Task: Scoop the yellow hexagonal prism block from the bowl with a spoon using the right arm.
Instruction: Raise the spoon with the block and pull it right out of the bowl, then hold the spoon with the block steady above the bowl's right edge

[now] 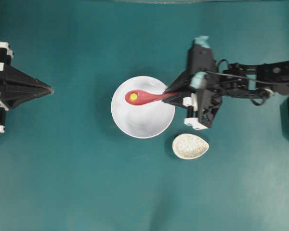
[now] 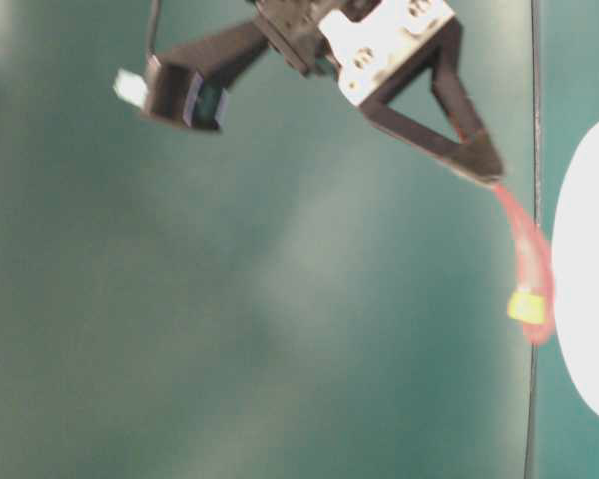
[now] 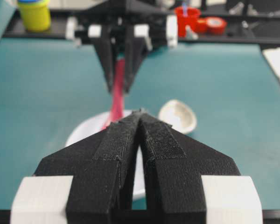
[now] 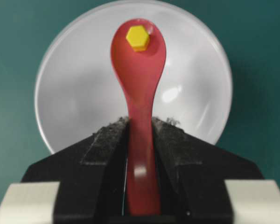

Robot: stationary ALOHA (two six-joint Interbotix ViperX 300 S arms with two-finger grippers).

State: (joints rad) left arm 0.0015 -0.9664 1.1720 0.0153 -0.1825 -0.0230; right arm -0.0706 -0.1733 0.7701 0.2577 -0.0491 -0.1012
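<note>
Right end effector [image 4: 140, 140] clenched on the spoon [image 4: 139, 93] handle, scoop out ahead over the bowl [image 4: 74, 93]. Yellow hexagonal prism block [image 4: 137, 38] sat in the scoop's far end, apparently lifted clear. Left end effector [image 3: 141, 116] pinched together, empty, well apart across the worktop [image 1: 62, 183].

The teal worktop [image 1: 86, 183] lies open along its near and far stretches and between the pointed black left gripper [image 1: 49, 90], parked at the left edge, and the round glossy white bowl [image 1: 135, 122]. The bowl's right side is blocked by the black right gripper [image 1: 167, 95], clamped on the pink-red glossy spoon [image 1: 147, 97] that spans the bowl. A small speckled egg-shaped spoon rest [image 1: 190, 146] sits just beside the bowl's lower right, narrowing that approach.
</note>
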